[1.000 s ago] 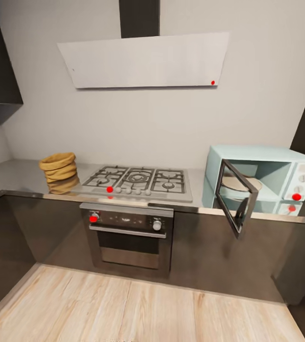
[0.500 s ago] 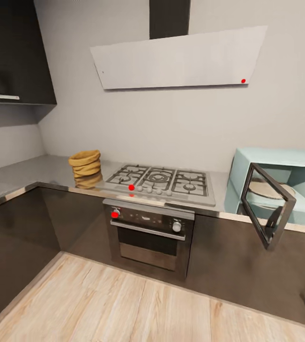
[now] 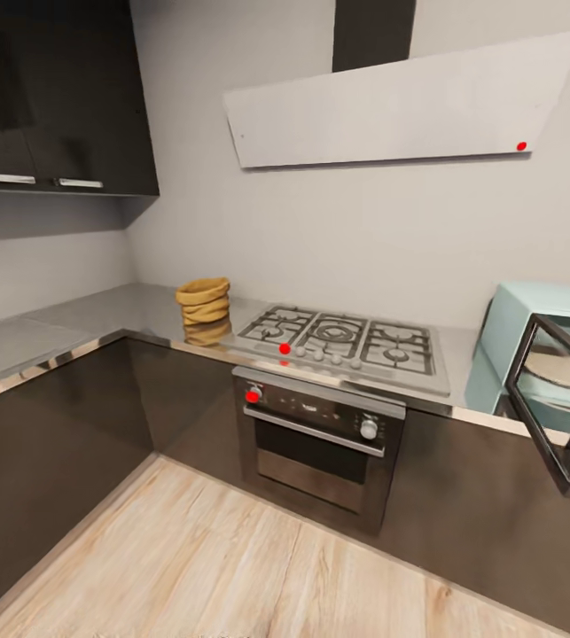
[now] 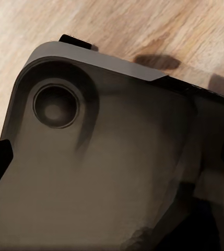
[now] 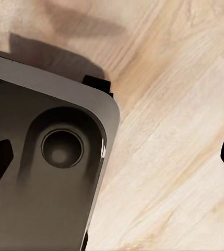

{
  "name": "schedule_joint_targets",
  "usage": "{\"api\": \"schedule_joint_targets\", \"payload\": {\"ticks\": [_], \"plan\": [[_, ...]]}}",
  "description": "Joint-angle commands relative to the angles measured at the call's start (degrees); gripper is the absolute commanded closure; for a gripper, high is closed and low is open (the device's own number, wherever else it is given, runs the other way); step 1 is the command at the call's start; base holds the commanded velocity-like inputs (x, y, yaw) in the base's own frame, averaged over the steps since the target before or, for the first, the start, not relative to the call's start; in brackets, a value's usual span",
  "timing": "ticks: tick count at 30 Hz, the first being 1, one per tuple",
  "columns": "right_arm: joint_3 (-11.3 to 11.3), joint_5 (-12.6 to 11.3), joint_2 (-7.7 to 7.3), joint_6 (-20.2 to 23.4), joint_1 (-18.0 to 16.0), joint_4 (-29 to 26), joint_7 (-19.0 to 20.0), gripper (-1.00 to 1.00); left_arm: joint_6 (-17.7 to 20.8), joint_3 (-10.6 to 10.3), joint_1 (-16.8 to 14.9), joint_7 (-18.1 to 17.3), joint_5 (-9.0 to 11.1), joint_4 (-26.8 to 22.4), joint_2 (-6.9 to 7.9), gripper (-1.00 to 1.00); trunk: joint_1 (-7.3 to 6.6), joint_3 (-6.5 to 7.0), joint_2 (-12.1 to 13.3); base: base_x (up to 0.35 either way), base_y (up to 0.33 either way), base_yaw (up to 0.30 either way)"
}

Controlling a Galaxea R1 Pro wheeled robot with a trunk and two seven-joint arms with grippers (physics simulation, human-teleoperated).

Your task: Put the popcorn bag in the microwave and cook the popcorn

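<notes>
Grey countertop (image 3: pixel 143 312), popcorn bag (image 3: pixel 204 301), open microwave (image 3: pixel 546 354)

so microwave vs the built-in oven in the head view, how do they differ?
The microwave is pale blue and sits on the countertop; the oven is steel and set into the dark cabinets below the hob. The microwave door is swung open toward the room; the oven door is shut. The microwave is cut off at the picture's right edge; the oven shows whole. Both have dark glass doors.

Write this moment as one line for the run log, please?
phase: approaching | popcorn bag: on countertop, left of hob | microwave: door open | grippers: empty
</notes>
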Motion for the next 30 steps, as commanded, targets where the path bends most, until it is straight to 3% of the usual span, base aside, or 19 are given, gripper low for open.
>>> {"api": "schedule_joint_targets", "payload": {"ticks": [1,11,20,30], "plan": [[-0.4,0.2,-0.06,-0.3,-0.1,0.2,0.1,-1.00,-0.1,0.1,0.0,0.0,0.2,0.0,-0.02,-1.00,0.00,-0.05,0.0,0.000,0.000,0.282],[-0.4,0.2,0.02,-0.3,-0.1,0.2,0.1,-1.00,-0.1,0.1,0.0,0.0,0.2,0.0,-0.02,-1.00,0.00,-0.05,0.0,0.000,0.000,0.270],[-0.9,-0.4,0.01,-0.3,-0.1,0.1,-0.6,-1.00,0.6,0.0,0.0,-0.3,0.2,0.2,0.11,-1.00,0.00,-0.05,0.0,0.082,0.034,0.025],[-1.0,-0.4,-0.07,-0.1,-0.1,0.1,-0.8,-1.00,0.7,-0.1,0.0,-0.7,0.0,0.2,0.16,-1.00,0.00,-0.05,0.0,0.265,0.246,0.000]]}}
